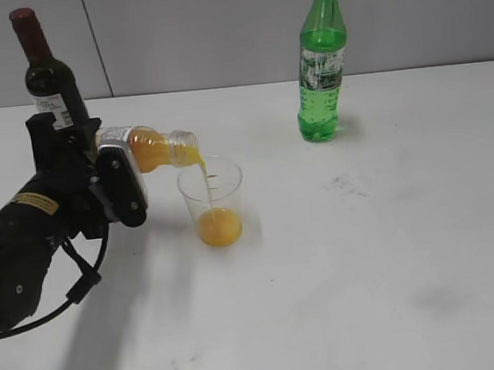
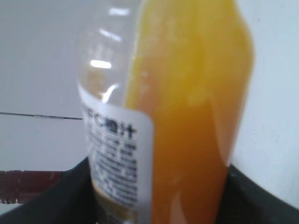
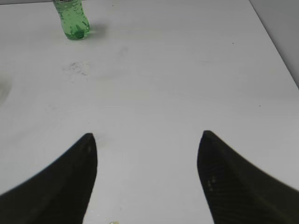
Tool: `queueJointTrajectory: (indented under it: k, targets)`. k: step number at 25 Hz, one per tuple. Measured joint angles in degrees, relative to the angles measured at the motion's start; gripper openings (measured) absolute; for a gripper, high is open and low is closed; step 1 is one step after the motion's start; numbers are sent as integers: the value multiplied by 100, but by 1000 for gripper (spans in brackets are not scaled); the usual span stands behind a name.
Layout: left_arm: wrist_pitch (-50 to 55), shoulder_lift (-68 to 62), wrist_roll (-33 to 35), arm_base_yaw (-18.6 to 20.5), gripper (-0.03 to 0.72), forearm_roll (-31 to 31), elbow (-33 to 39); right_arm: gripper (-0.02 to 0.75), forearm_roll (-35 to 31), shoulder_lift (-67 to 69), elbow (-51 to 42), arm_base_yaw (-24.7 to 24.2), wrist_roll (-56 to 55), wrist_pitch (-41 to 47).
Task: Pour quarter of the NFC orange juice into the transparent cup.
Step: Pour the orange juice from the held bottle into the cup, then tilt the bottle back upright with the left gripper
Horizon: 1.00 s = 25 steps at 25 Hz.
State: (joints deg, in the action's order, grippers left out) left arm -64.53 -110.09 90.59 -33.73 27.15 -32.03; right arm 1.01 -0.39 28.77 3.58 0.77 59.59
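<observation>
The NFC orange juice bottle (image 1: 150, 147) lies tipped on its side in my left gripper (image 1: 118, 175), which is shut on it. Its open neck (image 1: 185, 144) is over the rim of the transparent cup (image 1: 213, 197). A thin stream of juice runs into the cup, which holds orange juice in its lower part. In the left wrist view the bottle (image 2: 187, 112) fills the frame between the black fingers (image 2: 159, 196). My right gripper (image 3: 147, 140) is open and empty over bare table; it does not show in the exterior view.
A dark wine bottle with a red top (image 1: 47, 77) stands just behind my left arm. A green soda bottle (image 1: 321, 62) stands at the back right, also in the right wrist view (image 3: 71, 18). The white table (image 1: 365, 252) has faint smudges.
</observation>
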Motion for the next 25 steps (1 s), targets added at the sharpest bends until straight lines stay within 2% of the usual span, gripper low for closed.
queueJointTrajectory:
  k: [25]
  targets:
    - [-211,0,64,0,475,6,0,518,0,0,0,0,0,0]
